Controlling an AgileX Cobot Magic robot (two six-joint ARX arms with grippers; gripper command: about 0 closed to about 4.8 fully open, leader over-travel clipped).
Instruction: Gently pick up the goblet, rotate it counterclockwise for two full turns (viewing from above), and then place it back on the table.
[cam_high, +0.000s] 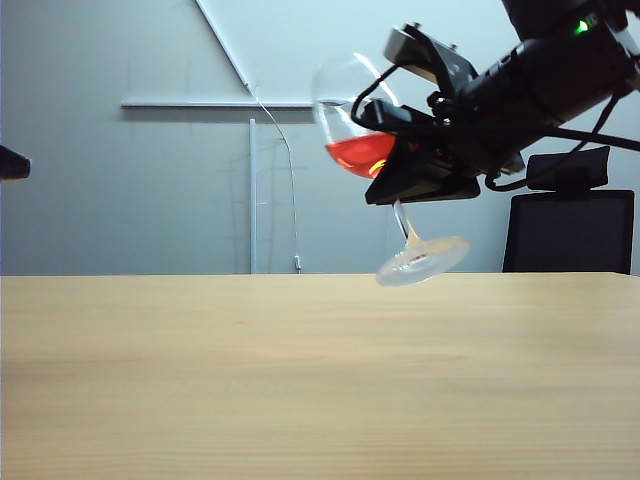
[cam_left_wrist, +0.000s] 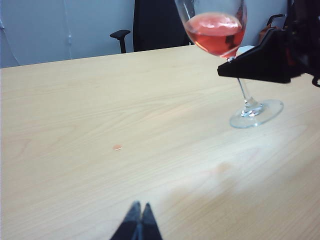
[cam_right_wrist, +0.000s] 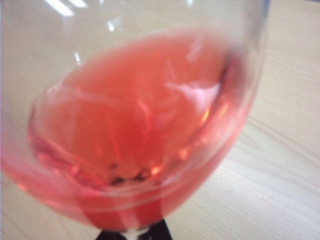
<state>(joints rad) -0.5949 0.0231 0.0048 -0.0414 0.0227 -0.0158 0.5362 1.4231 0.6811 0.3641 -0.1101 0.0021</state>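
The goblet (cam_high: 352, 125) hangs above the table (cam_high: 300, 380), tilted, its red liquid pooled in the lower bowl and its round foot (cam_high: 424, 258) clear of the wood. My right gripper (cam_high: 388, 178) is shut on the thin stem just under the bowl. From the left wrist view the goblet (cam_left_wrist: 216, 31) shows far across the table (cam_left_wrist: 100, 100), with the right gripper (cam_left_wrist: 231, 63) clamped below the bowl. The bowl (cam_right_wrist: 140, 115) fills the right wrist view, where the right gripper (cam_right_wrist: 134, 234) pinches the stem. My left gripper (cam_left_wrist: 139, 206) is shut and empty, well above the wood, far from the glass.
A black office chair (cam_high: 570, 230) stands behind the table's far edge on the right, also visible as a chair (cam_left_wrist: 155, 25) in the left wrist view. A white pole (cam_high: 252, 195) rises behind the table. A small reddish spot (cam_left_wrist: 117, 147) marks the wood.
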